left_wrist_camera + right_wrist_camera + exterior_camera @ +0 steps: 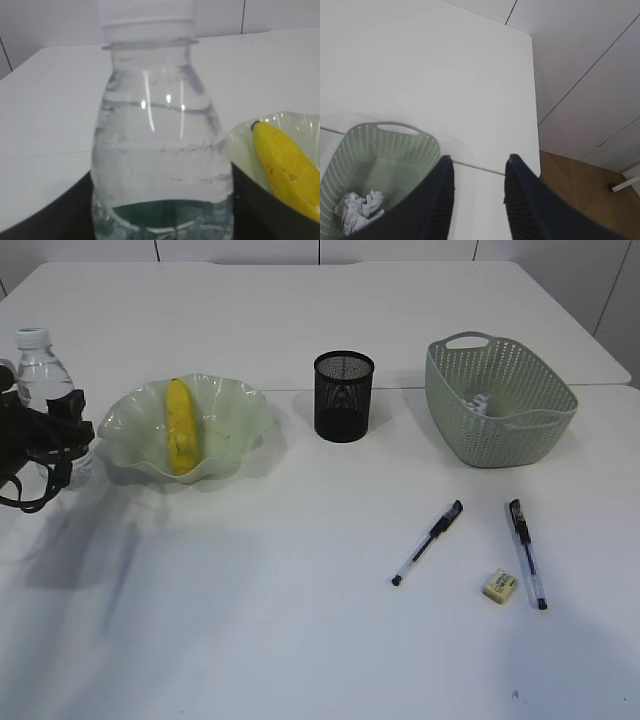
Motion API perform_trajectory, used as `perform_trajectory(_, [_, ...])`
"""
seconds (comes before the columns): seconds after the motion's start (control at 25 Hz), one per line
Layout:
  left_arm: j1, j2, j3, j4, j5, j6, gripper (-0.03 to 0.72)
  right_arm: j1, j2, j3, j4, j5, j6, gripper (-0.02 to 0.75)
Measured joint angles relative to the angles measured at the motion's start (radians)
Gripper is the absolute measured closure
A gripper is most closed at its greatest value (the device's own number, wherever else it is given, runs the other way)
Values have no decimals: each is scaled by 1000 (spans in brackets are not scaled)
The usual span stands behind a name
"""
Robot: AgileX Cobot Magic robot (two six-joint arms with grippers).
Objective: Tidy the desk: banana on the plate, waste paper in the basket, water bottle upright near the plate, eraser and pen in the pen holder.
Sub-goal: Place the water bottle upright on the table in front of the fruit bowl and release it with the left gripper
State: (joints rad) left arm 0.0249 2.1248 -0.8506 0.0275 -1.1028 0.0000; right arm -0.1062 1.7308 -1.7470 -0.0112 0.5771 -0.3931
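A clear water bottle (pixel 38 368) with a white cap stands upright at the far left, just left of the plate (pixel 235 420). My left gripper (pixel 50 432) is around its middle. In the left wrist view the water bottle (pixel 160 150) fills the gap between the two black fingers (pixel 45 215). The banana (pixel 180 425) lies in the pale green wavy plate. Crumpled waste paper (pixel 482 403) sits inside the green basket (pixel 520 425). Two pens (pixel 428 542) (pixel 527 552) and a small eraser (pixel 500 586) lie on the table. My right gripper (pixel 477 165) hangs open and empty to the right of the basket (pixel 395 127).
The black mesh pen holder (pixel 343 395) stands between plate and basket. A seam in the tabletop runs behind them. In the right wrist view the table's far right edge (pixel 535 125) drops to a wooden floor.
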Motion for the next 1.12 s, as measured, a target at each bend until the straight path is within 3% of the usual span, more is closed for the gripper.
perform_trajectory(1.12, [0,5,0,-4,2,0,253,0,0,0,-2,-1,0,477])
